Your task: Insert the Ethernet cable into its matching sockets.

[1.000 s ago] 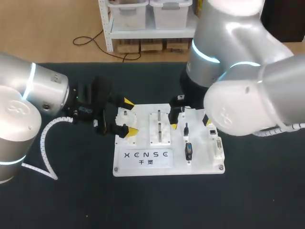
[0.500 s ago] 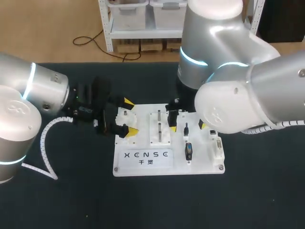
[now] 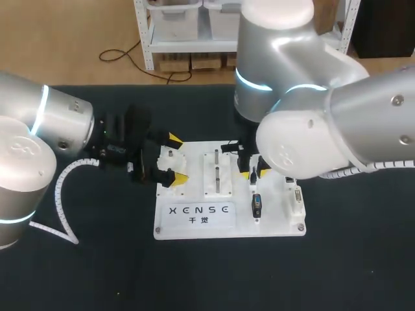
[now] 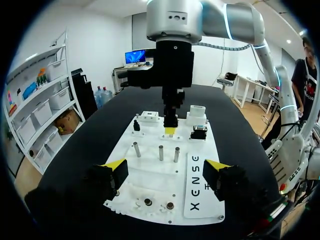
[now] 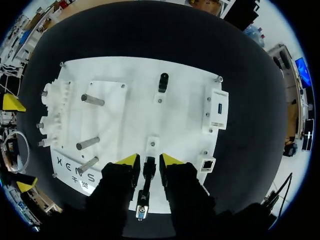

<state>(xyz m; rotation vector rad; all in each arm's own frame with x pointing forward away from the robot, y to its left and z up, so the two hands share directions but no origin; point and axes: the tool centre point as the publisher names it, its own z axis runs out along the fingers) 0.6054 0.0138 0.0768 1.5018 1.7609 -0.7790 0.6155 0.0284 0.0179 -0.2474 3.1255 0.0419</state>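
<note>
Two grippers hung over the white board (image 3: 194,223). My left gripper (image 3: 170,157) was spread wide at its left end. My right gripper (image 5: 149,161) straddled the Ethernet cable (image 5: 144,192), which lay right of centre; its fingers stood apart, slim gaps either side.

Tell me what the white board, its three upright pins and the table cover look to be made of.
White board: probably plastic, matte; flat even white with no glare, and moulded-looking blocks.
Three pins: likely metal, smooth; grey with bright streaks along them.
Table cover: seemingly cloth or a soft mat, matte black; it shows no reflections, though no weave is discernible.
</note>
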